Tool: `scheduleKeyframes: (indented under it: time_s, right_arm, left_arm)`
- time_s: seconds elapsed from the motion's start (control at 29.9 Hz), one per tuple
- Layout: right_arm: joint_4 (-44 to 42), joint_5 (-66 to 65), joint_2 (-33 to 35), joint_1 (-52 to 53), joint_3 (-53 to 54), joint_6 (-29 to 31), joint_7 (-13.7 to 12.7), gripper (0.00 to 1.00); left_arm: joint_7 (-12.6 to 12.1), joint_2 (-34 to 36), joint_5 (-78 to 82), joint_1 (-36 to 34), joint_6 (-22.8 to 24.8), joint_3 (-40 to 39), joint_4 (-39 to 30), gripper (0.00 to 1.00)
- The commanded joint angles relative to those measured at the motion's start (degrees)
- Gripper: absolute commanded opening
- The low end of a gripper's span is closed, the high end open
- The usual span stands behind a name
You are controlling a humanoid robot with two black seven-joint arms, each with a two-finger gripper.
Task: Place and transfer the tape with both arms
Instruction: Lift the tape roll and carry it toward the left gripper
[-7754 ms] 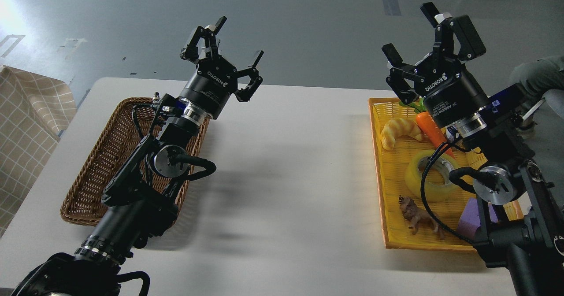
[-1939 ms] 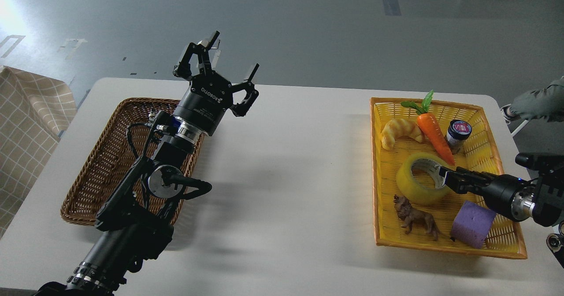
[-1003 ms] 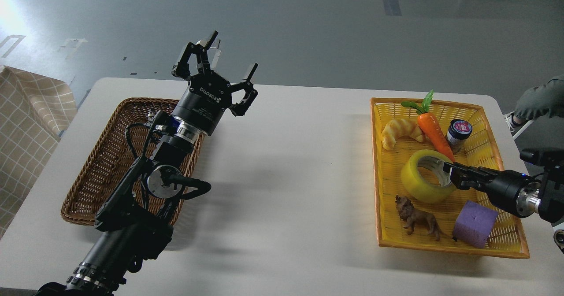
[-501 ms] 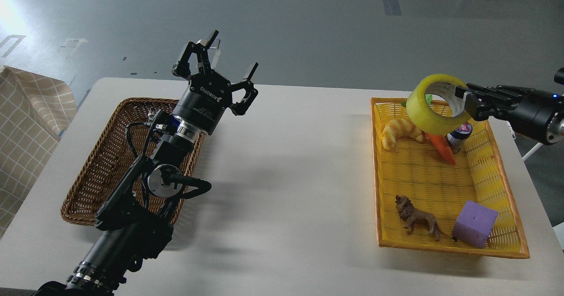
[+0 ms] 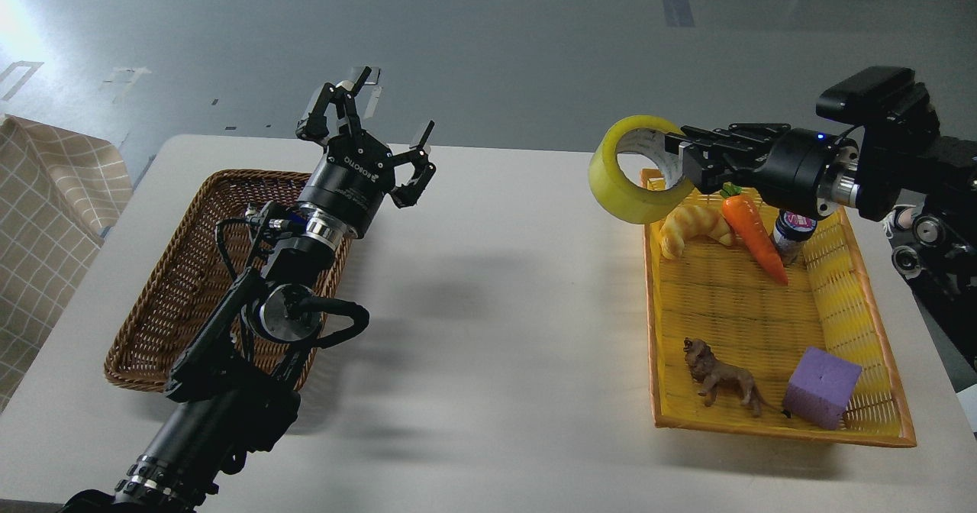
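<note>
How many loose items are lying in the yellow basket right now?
5: a croissant, carrot and small jar at the far end; a toy lion and purple block at the near end. The right arm may hide more.

Grey floor [image 5: 534, 40], white table [image 5: 488, 330], checked cloth [image 5: 46, 215] at left, bright glare top left

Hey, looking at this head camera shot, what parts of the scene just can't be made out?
- Wicker basket: much of its inside is hidden by the left arm.
- Small jar: label too small to read.
- Tape: the grip inside its core is hidden.
- Right arm: cut off by the edge.
</note>
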State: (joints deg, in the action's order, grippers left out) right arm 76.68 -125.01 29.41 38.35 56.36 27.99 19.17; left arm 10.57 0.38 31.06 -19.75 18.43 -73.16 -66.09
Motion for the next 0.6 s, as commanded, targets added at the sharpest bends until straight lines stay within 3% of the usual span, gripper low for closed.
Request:
scheduleKeyframes:
  time_s: [0.0, 0.43, 0.57]
  right_arm:
    - [-2.4, 0.0, -4.1, 2.3, -5.4, 0.0, -0.4, 0.21]
    - [-21.0, 0.0, -23.8, 12.9, -15.9, 0.0, -1.1, 0.21]
    - [-24.1, 0.0, -26.9, 14.2, -18.1, 0.0, -1.1, 0.21]
  left_arm:
    - [0.1, 0.5, 0.1, 0.5, -1.0, -0.1, -0.1, 0.98]
    - [0.1, 1.9, 0.1, 1.9, -1.1, -0.6, -0.4, 0.98]
    - [0.3, 2.3, 0.1, 1.9, -1.1, -0.7, -0.4, 0.98]
